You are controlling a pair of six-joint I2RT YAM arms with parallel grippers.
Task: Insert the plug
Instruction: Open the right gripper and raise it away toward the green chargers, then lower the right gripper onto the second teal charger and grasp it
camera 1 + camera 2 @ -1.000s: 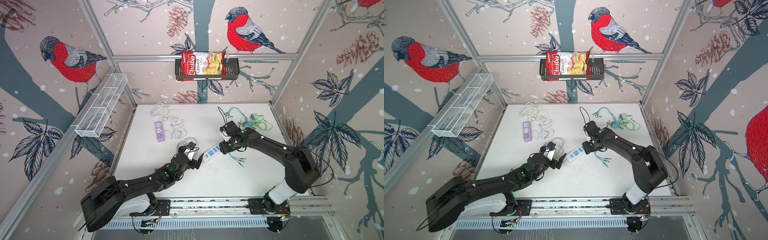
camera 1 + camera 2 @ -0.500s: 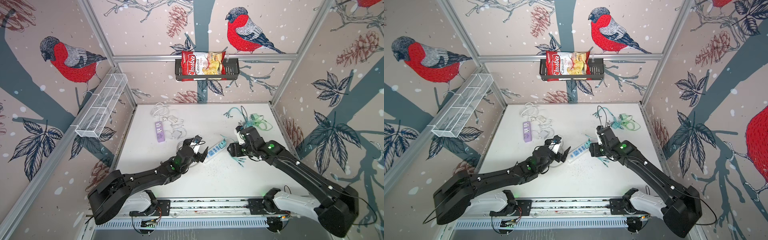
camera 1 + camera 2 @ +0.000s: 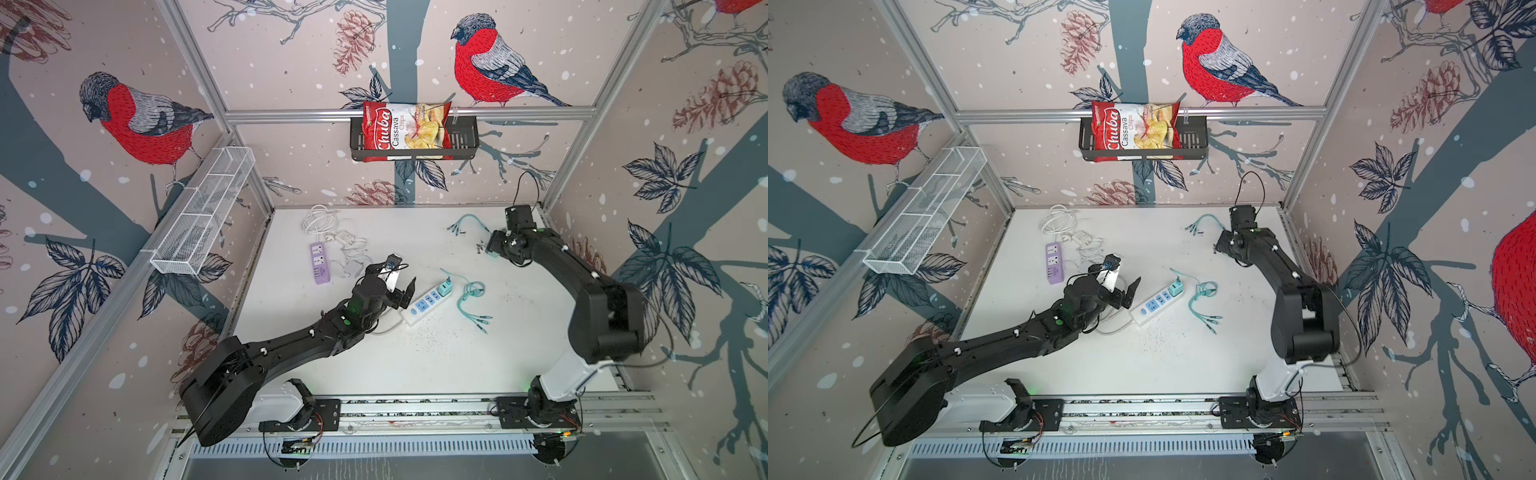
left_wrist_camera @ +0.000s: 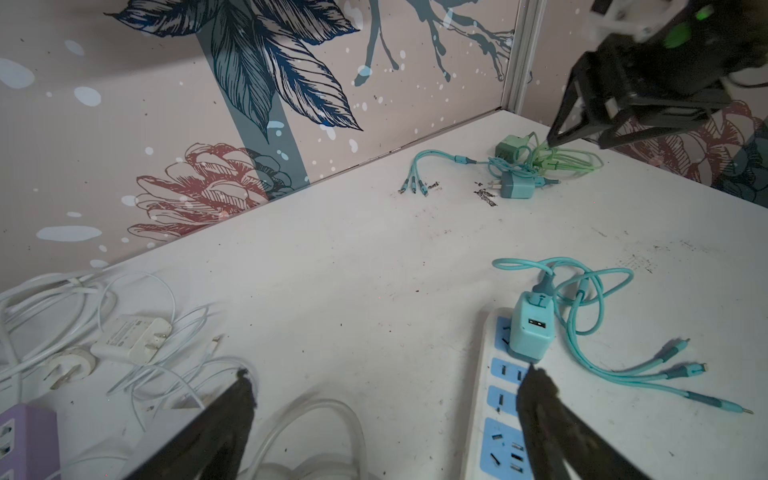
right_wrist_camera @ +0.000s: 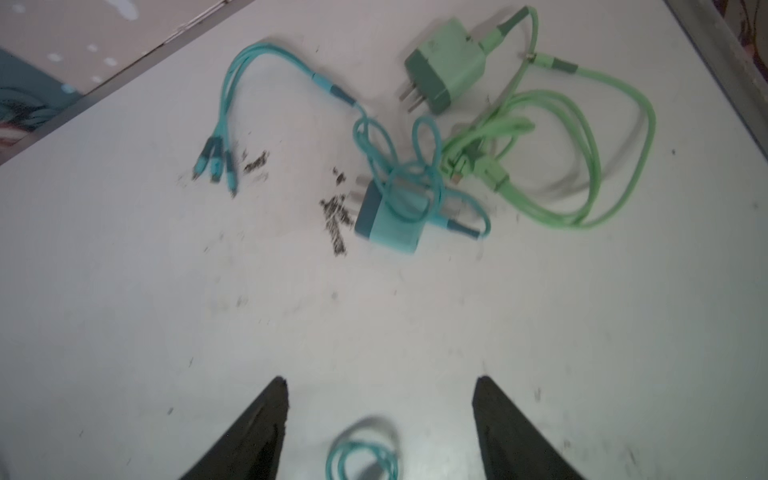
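A teal plug (image 3: 445, 288) (image 4: 532, 330) stands upright in the end socket of the white power strip (image 3: 424, 306) (image 4: 496, 419) near the table's middle. Its teal cable (image 3: 471, 300) lies loose to the right. My left gripper (image 3: 401, 291) (image 4: 388, 374) is open just left of the strip, holding nothing; one fingertip (image 4: 536, 378) overlaps the strip's blue sockets. My right gripper (image 3: 487, 249) (image 5: 382, 380) is open and empty at the back right, above the table. Ahead of it lie a loose teal charger (image 5: 395, 224) and a green charger (image 5: 449, 75).
A purple power strip (image 3: 320, 262) and white cables with a white charger (image 4: 133, 338) lie at the back left. A chips bag (image 3: 405, 131) sits in a black basket on the back wall. A white wire basket (image 3: 203, 212) hangs on the left wall.
My right gripper has left the power strip and moved to the back right corner. The teal plug stays in the strip. My left gripper stays open beside the strip.
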